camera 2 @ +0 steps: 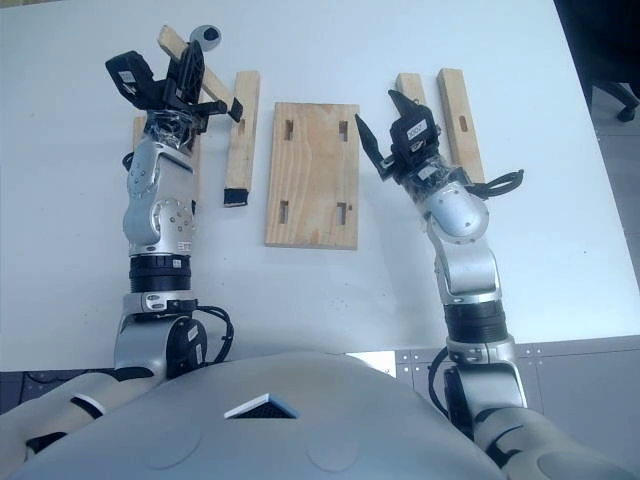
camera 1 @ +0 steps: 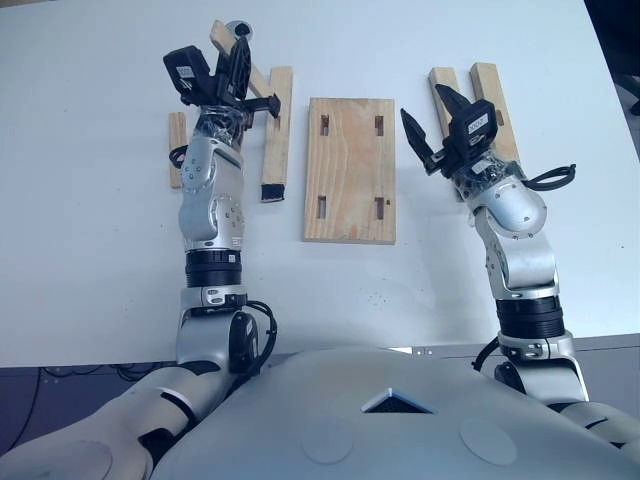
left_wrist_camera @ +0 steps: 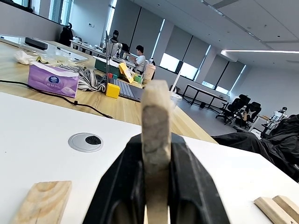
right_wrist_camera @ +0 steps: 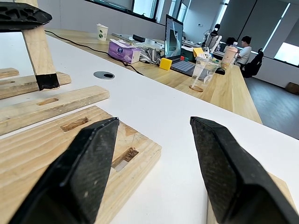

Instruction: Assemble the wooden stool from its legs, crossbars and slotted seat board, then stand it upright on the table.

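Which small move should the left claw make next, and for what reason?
Probably bring the leg back and down, left of the seat board, to let go and regrip it: the left claw holds it lifted off the table, and all four slots are empty.

The 2 head views look steeply down onto the white table (camera 1: 90, 290), sharing the seat board (camera 1: 349, 170). The left wrist view sits close behind the left gripper (left_wrist_camera: 156, 154) and its clamped leg (left_wrist_camera: 155, 107), facing low across the table. The right wrist view, behind the right gripper (right_wrist_camera: 153, 126), does likewise, probably sharing that board.
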Controlling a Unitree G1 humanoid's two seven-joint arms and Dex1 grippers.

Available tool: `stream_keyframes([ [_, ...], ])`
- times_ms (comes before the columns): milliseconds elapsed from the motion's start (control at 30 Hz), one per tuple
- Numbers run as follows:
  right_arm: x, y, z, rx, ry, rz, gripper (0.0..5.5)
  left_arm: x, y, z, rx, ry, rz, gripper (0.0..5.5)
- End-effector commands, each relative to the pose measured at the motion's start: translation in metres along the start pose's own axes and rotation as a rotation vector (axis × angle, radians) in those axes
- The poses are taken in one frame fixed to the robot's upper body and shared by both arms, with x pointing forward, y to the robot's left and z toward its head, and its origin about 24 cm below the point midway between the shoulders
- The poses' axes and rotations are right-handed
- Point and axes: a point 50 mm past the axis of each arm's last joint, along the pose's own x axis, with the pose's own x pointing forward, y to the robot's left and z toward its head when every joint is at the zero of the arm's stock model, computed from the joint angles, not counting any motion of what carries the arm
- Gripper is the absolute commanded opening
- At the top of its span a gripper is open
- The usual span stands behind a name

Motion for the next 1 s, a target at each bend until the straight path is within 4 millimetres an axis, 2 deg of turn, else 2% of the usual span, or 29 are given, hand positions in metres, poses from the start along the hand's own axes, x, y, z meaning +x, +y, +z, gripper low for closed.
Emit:
stream_keyframes([
  [33,-0.001,-0.002,-0.002,-0.011,0.013,-0.004,2.81,-0.006,0.008,-0.017,0.018,0.066,0.045,0.38],
  [167,-0.001,-0.002,-0.002,-0.014,0.011,-0.002,2.81,-0.010,0.017,-0.030,0.015,0.110,0.102,0.38],
  [300,-0.001,-0.001,-0.001,-0.016,0.012,0.005,2.81,-0.013,0.021,-0.034,0.057,0.120,0.140,0.38],
  [633,-0.001,0.001,-0.001,-0.018,0.011,0.014,2.81,-0.021,0.010,-0.046,0.271,0.104,0.116,0.38],
  [1000,-0.005,0.004,-0.002,-0.018,0.018,0.023,2.81,-0.052,0.018,-0.092,0.317,0.305,0.036,0.38],
])
